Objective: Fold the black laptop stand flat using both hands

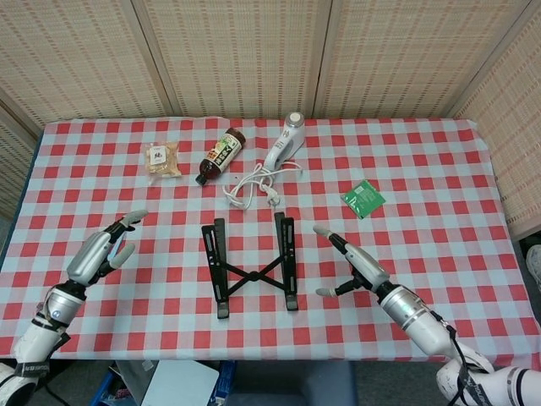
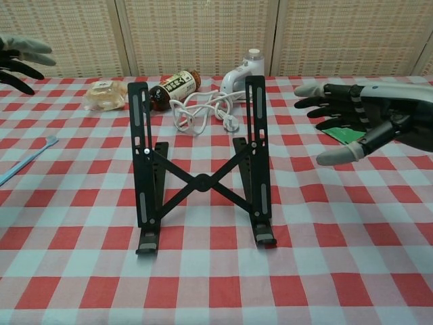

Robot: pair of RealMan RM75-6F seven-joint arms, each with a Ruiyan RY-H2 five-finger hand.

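The black laptop stand (image 1: 250, 264) (image 2: 200, 169) stands unfolded in the middle of the checked table, its two arms raised and joined by a crossed brace. My left hand (image 1: 108, 247) (image 2: 19, 55) hovers to the stand's left with fingers spread, holding nothing. Off the stand's right arm, my right hand (image 1: 355, 266) (image 2: 352, 115) hangs above the table, fingers stretched apart and empty. Neither hand touches the stand.
Behind the stand lie a brown bottle (image 1: 219, 156), a white handheld device (image 1: 283, 142) with its coiled cord (image 1: 254, 184), and a snack packet (image 1: 161, 159). A blue toothbrush (image 1: 117, 244) lies at the left, a green sachet (image 1: 363, 199) at the right.
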